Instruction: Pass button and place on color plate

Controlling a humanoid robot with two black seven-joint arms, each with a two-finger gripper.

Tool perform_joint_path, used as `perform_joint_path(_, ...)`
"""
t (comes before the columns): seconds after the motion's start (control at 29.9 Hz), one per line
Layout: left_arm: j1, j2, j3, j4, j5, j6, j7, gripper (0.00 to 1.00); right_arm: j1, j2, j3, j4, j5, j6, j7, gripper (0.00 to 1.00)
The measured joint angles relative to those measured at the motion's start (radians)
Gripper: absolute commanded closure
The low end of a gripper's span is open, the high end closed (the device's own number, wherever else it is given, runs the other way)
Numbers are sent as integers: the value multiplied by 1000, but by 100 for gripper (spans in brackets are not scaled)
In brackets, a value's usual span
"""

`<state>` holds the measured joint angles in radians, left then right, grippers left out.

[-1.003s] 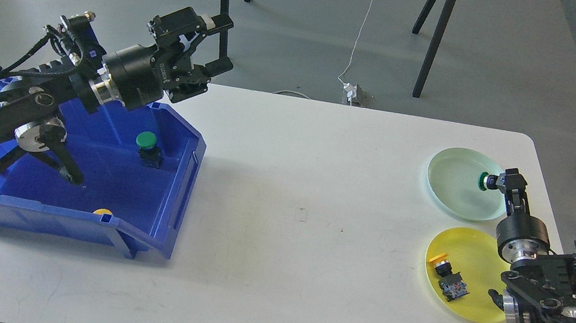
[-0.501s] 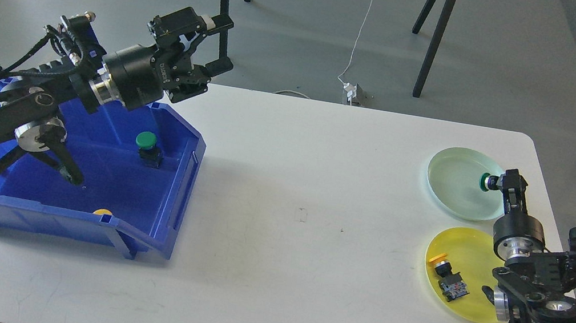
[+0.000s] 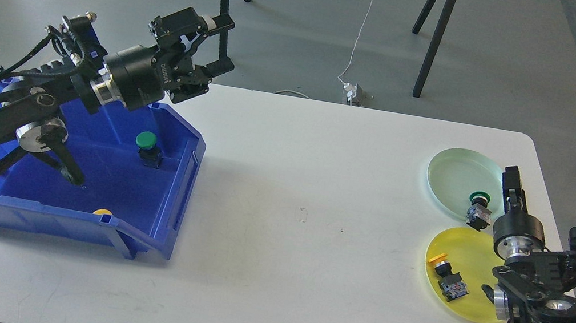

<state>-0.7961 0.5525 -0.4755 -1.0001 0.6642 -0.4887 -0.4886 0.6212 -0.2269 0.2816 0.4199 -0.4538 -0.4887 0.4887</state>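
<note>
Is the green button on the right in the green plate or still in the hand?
In the plate. The green button lies at the near rim of the green plate, apart from the right hand, whose fingers are empty.

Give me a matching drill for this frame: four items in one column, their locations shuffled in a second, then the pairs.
Items:
1. green button by right gripper
2. yellow button with dark body
3. green button near left arm
4. left gripper

Places:
A. in blue bin
B. on yellow plate
C. raised above the bin's far corner
D. at near rim of pale green plate

Pairs: 1-D, 2-B, 3-A, 4-C
</note>
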Motion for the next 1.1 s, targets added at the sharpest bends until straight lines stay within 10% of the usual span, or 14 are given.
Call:
perform_joint_path(0.43,-5,10,-35,35,-52,0,0,5,41,-185,335,492,16,34,-9,6)
perform_joint_path(1.1,59,82,-81,393,-483,0,0,2,-14,-233,504,734,435,935,-35,2)
